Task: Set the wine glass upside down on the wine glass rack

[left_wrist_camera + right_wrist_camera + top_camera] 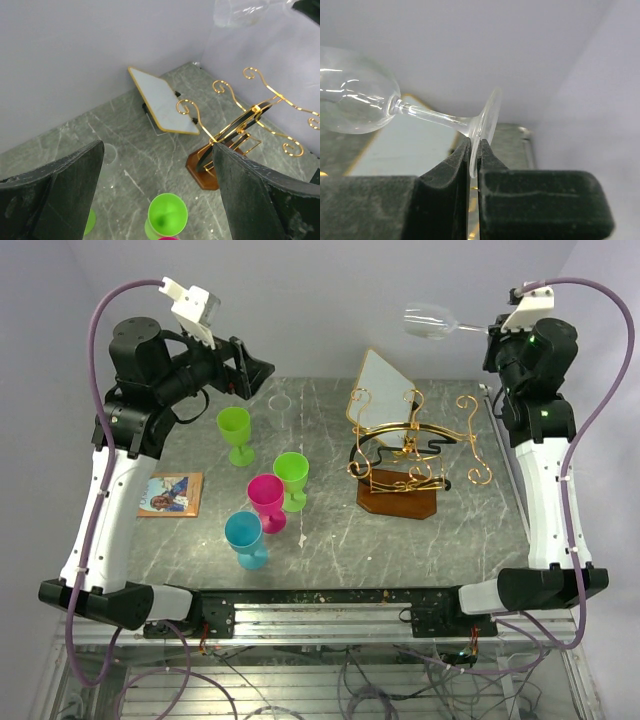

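Note:
A clear wine glass point(430, 322) hangs on its side high above the back right of the table, bowl pointing left. My right gripper point(487, 330) is shut on the rim of its foot. In the right wrist view the foot is pinched between the jaws of the right gripper point(475, 145), and the stem and bowl of the glass point(360, 100) reach left. The gold wire wine glass rack point(410, 450) stands on its brown wooden base below, also seen as the rack point(250, 115) from the left wrist. My left gripper point(255, 370) is open and empty, raised at the back left, its jaws point(157, 147) wide apart.
A white gold-edged diamond panel point(385, 390) leans behind the rack. A second clear glass point(281, 405) stands upright at the back. Two green goblets point(234, 430) point(291, 478), a pink one point(267, 498) and a blue one point(245, 536) stand left of centre. A picture card point(170, 493) lies at the left.

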Motion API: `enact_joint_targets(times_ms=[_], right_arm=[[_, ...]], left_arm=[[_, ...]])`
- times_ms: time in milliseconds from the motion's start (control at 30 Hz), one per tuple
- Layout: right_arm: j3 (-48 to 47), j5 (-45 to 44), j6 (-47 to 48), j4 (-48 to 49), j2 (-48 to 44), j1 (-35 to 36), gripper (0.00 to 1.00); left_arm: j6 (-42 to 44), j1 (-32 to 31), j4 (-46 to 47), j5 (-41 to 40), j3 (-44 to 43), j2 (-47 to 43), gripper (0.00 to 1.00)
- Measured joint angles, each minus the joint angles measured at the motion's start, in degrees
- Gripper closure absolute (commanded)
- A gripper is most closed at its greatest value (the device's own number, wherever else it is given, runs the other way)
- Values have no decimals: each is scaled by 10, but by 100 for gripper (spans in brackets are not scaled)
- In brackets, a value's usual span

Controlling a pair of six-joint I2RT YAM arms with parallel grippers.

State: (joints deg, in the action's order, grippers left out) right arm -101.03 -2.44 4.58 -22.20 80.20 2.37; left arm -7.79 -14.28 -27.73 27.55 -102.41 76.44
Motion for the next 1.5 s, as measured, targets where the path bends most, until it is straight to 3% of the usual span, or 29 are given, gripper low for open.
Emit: enact_joint_targets(times_ms=[200,467,1200,1500], right_arm=[[0,-122,113,-1,-1,-13,100],[9,-200,252,5,5,-14,100],[65,-204,540,34,81,51,100],[78,-170,597,6,85,60,100]], left_arm=[[34,4,-24,-3,11,-3,1],[50,11,-30,-3,12,-2,3],[57,21,-32,-2,17,7,6],[57,24,-32,-1,21,7,6]])
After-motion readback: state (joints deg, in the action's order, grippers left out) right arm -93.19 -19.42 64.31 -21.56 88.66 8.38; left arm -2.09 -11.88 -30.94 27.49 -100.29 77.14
